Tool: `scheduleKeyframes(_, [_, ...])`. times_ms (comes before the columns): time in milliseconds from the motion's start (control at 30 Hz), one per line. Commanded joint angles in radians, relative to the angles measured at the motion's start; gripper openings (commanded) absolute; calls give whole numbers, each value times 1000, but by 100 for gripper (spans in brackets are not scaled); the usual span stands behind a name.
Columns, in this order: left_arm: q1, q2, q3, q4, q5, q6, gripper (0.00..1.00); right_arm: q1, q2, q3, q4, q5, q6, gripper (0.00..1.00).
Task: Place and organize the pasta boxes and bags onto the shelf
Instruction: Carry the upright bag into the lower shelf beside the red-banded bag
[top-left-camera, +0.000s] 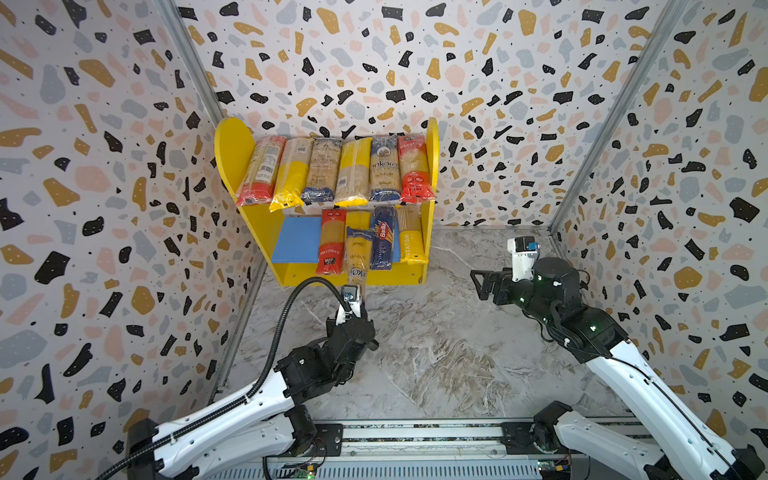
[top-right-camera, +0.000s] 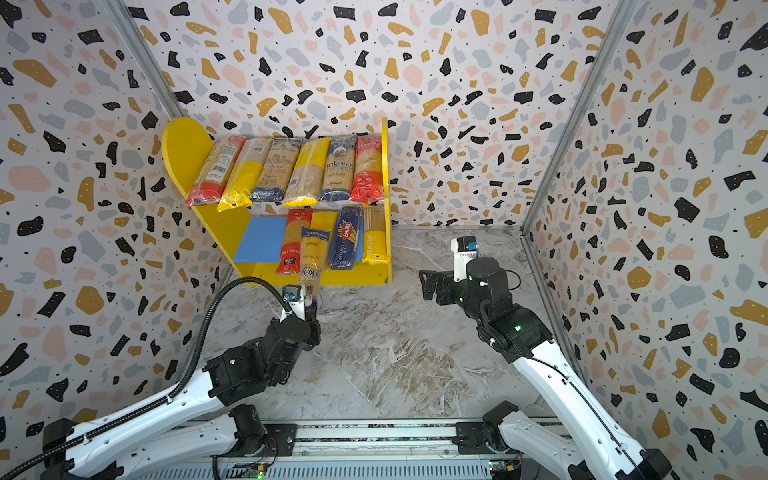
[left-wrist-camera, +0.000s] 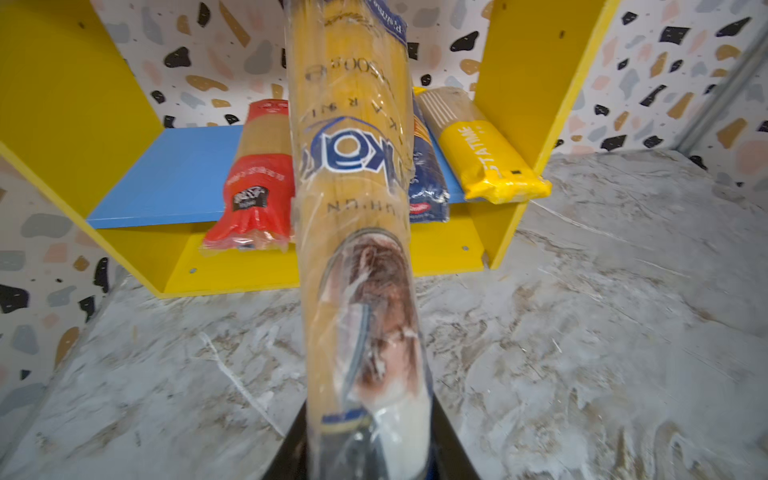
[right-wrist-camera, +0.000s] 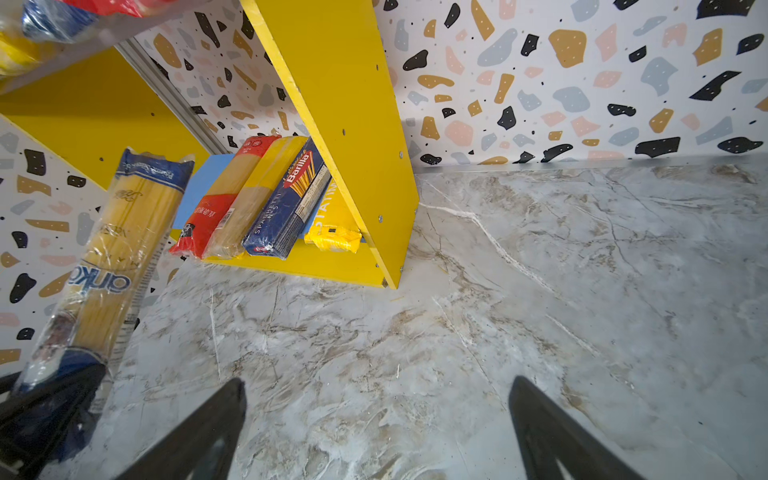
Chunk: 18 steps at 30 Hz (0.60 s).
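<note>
The shelf (top-left-camera: 232, 158) (top-right-camera: 183, 153) stands at the back against the wall. Several pasta bags (top-left-camera: 336, 170) fill its upper tier side by side. On the blue lower board (top-left-camera: 295, 241) lie a red bag (top-left-camera: 330, 245), a yellow bag, the dark blue Barilla box (top-left-camera: 383, 241) (right-wrist-camera: 291, 203) and a yellow bag (left-wrist-camera: 490, 166) at the right end. My left gripper (left-wrist-camera: 368, 440) is shut on the near end of a clear spaghetti bag with blue print (top-left-camera: 357, 257) (left-wrist-camera: 353, 166) (right-wrist-camera: 120, 249), which reaches over the shelf's front above the yellow bag. My right gripper (top-left-camera: 478, 282) (right-wrist-camera: 376, 386) hangs open and empty right of the shelf.
The left third of the blue lower board is bare. Patterned walls (top-left-camera: 104, 208) close in on the left, back and right. The marble table top (top-left-camera: 436, 353) spreads in front of the shelf. A metal rail (top-left-camera: 415, 436) runs along the near edge.
</note>
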Motion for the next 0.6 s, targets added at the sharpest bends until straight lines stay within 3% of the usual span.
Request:
scheduleKeyframes(0, [82, -2, 29, 153, -13, 77, 0, -3, 20, 67, 24, -16, -30, 99])
scheduleKeyframes(167, [212, 41, 46, 216, 34, 136, 0, -4, 69, 139, 13, -17, -64, 99])
scheduleKeyframes(567, [542, 185, 205, 287, 265, 252, 0, -51, 182, 278, -34, -39, -99, 99])
